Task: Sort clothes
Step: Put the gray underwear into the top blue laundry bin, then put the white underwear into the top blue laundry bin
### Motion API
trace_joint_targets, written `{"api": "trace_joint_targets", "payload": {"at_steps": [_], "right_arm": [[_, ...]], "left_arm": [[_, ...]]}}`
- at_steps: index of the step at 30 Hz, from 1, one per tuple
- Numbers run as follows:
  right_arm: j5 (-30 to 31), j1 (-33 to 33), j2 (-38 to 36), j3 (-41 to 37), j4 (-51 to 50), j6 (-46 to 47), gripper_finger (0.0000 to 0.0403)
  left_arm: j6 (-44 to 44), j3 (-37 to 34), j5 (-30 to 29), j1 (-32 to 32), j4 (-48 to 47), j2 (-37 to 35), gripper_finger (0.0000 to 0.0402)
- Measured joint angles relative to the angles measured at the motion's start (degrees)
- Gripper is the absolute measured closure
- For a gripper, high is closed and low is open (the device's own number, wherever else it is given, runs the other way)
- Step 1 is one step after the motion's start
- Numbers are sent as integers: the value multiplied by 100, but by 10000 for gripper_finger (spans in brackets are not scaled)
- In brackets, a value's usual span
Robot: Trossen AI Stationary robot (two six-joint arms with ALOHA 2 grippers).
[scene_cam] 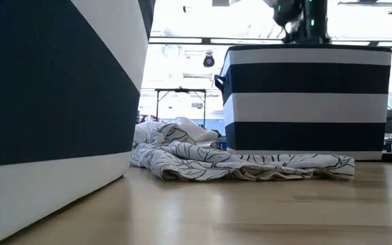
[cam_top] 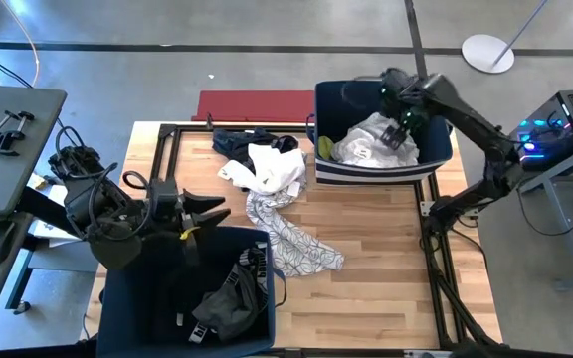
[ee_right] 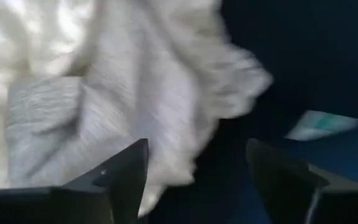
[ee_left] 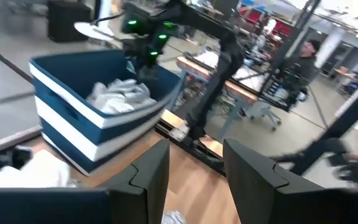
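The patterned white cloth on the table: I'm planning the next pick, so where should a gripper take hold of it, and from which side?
Probably from straight above, on the bunched ridge of the patterned white cloth. It lies crumpled and low on the table, so its folds give the fingers something to pinch; its flat edges would not. The left gripper is nearer.
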Motion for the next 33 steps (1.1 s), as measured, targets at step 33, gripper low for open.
{"api": "trace_joint_targets", "payload": {"at_steps": [33], "right_arm": [[-1484, 3536, 3477, 1870, 3488, -2889, 139]], "left_arm": [[-5, 0, 556, 360, 39, -452, 264]]}}
